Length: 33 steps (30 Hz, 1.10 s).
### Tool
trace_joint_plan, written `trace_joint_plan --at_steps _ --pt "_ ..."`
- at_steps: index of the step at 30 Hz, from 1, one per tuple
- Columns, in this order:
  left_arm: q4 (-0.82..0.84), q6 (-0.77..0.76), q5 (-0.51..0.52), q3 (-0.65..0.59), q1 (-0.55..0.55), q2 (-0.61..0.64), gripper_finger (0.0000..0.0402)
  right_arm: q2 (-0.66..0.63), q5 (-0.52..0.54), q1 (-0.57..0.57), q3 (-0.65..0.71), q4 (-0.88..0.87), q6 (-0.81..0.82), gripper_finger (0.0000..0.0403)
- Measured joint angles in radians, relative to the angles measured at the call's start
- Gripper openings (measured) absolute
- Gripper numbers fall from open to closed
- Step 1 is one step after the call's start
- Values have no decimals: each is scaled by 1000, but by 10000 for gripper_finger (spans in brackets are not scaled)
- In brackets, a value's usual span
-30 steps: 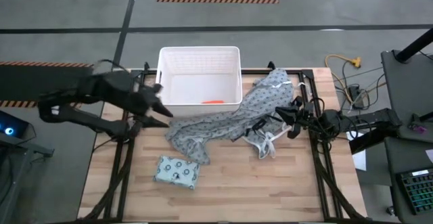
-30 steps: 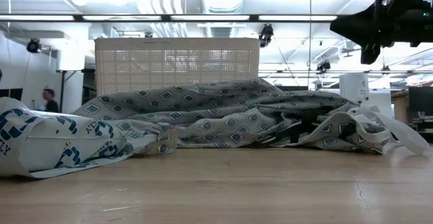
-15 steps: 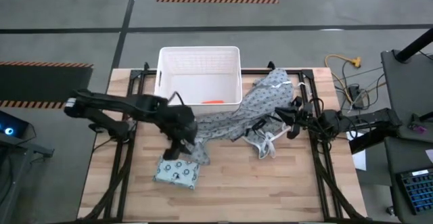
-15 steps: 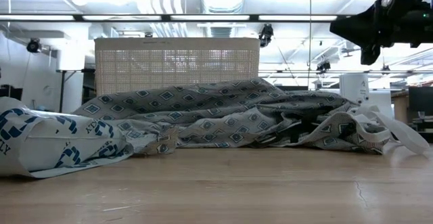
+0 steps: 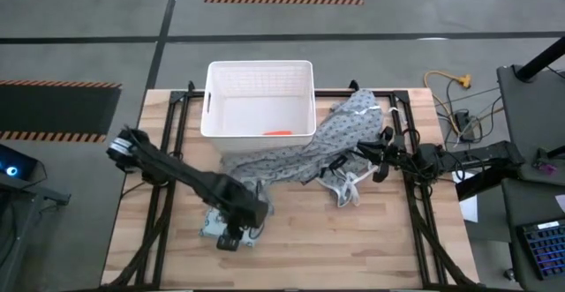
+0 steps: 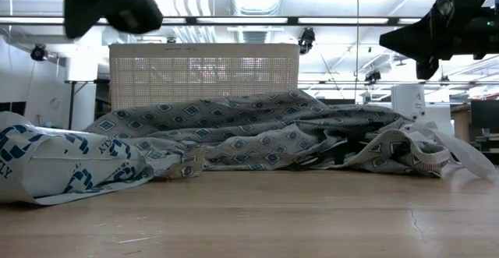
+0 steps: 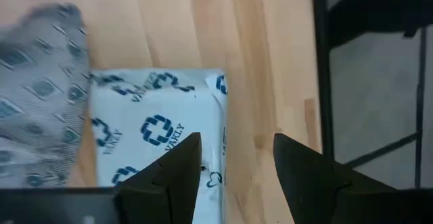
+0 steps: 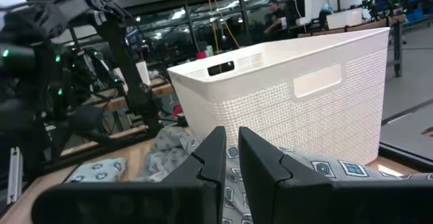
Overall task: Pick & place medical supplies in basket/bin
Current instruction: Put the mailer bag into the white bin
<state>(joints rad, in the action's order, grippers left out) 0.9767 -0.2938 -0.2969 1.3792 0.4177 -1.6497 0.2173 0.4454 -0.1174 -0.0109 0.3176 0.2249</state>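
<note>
My left gripper (image 5: 229,239) (image 7: 237,146) hangs open above the pale green dotted packet (image 5: 209,225) (image 7: 159,126), raised clear of it as the low view shows (image 6: 109,5). The fingers stand over the packet's edge. The packet (image 6: 62,164) lies flat on the table, near the near edge. An orange tube (image 5: 278,132) lies inside the white bin (image 5: 260,63) (image 6: 203,75). My right gripper (image 5: 363,146) (image 8: 231,143) waits shut above the gown's white ties, up off the table. The white cylinder and the disc are out of sight.
The grey patterned gown (image 5: 309,146) (image 6: 257,133) lies crumpled between the bin and the packet, one edge close beside the packet (image 7: 34,95). Its white ties (image 5: 349,186) trail to the right. Bare wood lies toward the near right corner (image 5: 353,239).
My left gripper has swung from beside the bin's left near corner across the gown toward the near edge, and now hangs over the packet. The packet, gown and bin have stayed put.
</note>
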Motion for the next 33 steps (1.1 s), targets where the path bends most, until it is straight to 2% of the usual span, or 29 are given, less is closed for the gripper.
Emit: trace_joint_plan --at_steps 7,14,19,23,27,33 --pt "0 -66 3 -30 49 -98 167 0 0 0 0 -8 -40 34" --pt "-8 -188 13 -106 63 -92 167 0 0 0 0 -8 -77 34" --pt "-24 -196 16 -132 66 -89 167 0 0 0 0 -7 -77 33" --pt "-116 -195 12 -143 75 -89 167 0 0 0 0 -7 -79 33" --pt "-138 -179 27 -164 83 -90 167 0 0 0 0 -7 -79 33" --pt "-135 -244 25 -189 87 -83 166 0 0 0 0 -7 -79 34"
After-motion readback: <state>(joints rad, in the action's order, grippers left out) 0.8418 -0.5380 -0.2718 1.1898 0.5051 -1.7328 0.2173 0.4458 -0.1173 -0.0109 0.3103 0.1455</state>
